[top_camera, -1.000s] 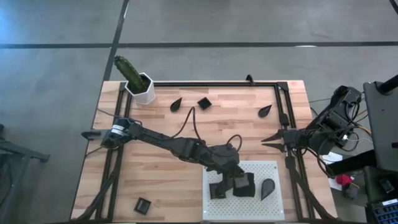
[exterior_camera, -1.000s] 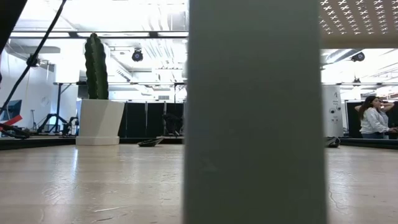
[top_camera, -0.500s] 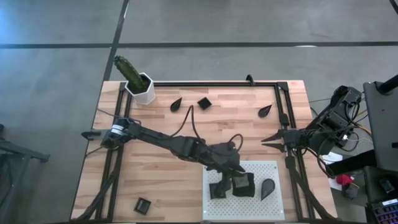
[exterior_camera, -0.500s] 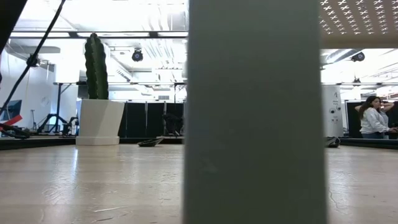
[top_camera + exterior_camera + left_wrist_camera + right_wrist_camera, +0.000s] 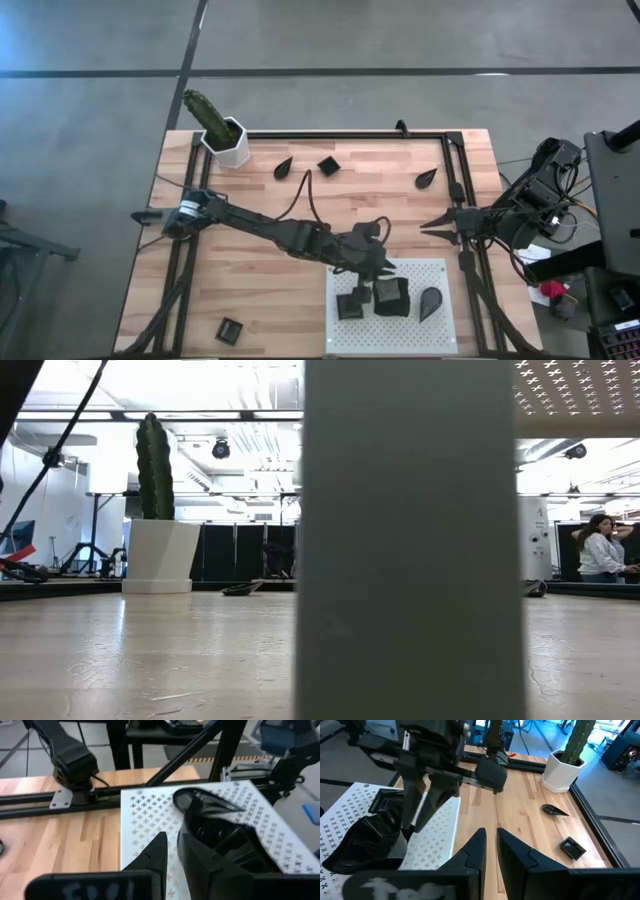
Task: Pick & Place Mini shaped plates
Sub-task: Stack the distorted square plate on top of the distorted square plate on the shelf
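Note:
Three black mini plates sit on the white perforated board (image 5: 440,272): a small square one (image 5: 350,305), a larger wavy one (image 5: 391,296) and a teardrop (image 5: 432,302). Others lie on the wood: two teardrops (image 5: 284,167) (image 5: 427,179) and two squares (image 5: 328,165) (image 5: 230,329). My left gripper (image 5: 380,272) (image 5: 172,840) hangs shut over the board's far left part, just short of the wavy plate (image 5: 220,832), touching nothing that I can see. My right gripper (image 5: 425,224) (image 5: 491,832) waits shut at the table's right rail.
The white hexagonal pot with the cactus (image 5: 225,140) (image 5: 158,555) stands at the far left corner. A black frame rail (image 5: 345,133) runs along the far and side edges. In the low view a grey upright (image 5: 410,540) blocks the middle. A person (image 5: 603,550) stands far behind.
My left gripper has drawn back from over the plates on the board, up and toward the far edge. The small square plate that it covered now shows almost whole and lies on the board. The right arm has kept still.

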Motion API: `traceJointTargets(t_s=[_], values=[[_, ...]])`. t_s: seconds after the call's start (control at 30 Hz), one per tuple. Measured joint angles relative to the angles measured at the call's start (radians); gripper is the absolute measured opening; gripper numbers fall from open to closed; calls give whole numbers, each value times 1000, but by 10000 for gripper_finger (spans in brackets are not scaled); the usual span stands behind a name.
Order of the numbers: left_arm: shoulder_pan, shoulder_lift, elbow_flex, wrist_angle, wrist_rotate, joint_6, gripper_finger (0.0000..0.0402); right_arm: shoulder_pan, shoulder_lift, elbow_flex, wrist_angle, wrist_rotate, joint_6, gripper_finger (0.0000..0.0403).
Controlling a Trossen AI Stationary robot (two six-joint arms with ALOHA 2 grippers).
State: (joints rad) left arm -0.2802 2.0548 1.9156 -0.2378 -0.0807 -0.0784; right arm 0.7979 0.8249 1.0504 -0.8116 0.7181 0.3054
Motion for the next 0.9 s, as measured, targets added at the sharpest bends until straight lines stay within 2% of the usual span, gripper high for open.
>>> traceJointTargets(t_s=[0.53, 0.77, 0.9], values=[[-9, 2, 10, 3, -10, 66, 39, 0, 1, 0, 0, 0, -1, 43], [-23, 3, 10, 1, 65, 132, 39, 0, 1, 0, 0, 0, -4, 43], [-24, 6, 3, -7, 69, 135, 39, 0, 1, 0, 0, 0, -18, 43]])
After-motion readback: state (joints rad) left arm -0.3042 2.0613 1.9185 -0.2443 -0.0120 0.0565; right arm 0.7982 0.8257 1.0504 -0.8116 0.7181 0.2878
